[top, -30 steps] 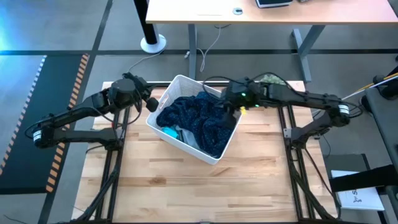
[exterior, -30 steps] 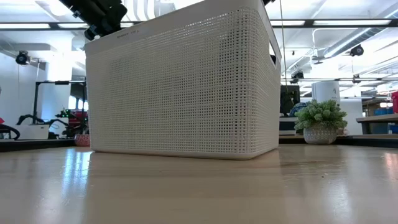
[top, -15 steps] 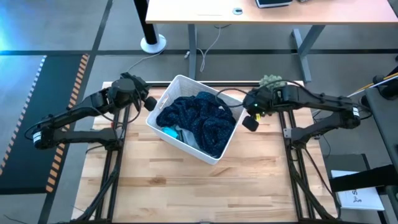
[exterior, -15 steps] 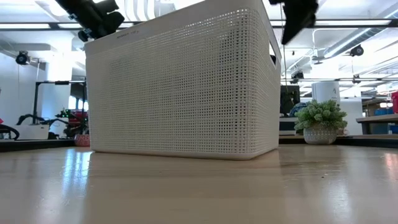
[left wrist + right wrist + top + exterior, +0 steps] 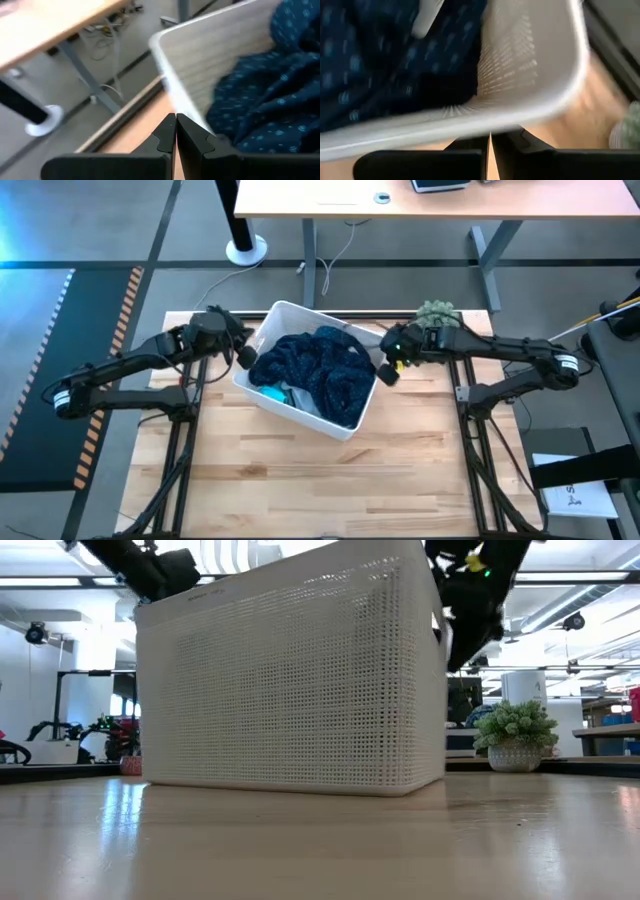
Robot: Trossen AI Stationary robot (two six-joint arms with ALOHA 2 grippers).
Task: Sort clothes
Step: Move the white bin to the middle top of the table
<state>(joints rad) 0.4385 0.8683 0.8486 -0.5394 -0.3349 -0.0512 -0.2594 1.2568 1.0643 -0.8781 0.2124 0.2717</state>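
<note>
Several clothes [image 5: 315, 370] fill basket [image 5: 345, 428].

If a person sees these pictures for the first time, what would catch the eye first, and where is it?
The eye goes first to the white ribbed basket in the middle of the wooden table, heaped with a navy dotted garment. Next come the two dark arms flanking it: the left gripper and the right gripper, both shut and empty, sit just outside its opposite walls. A small fuzzy green plant stands at the table's far edge, behind the right arm.
</note>
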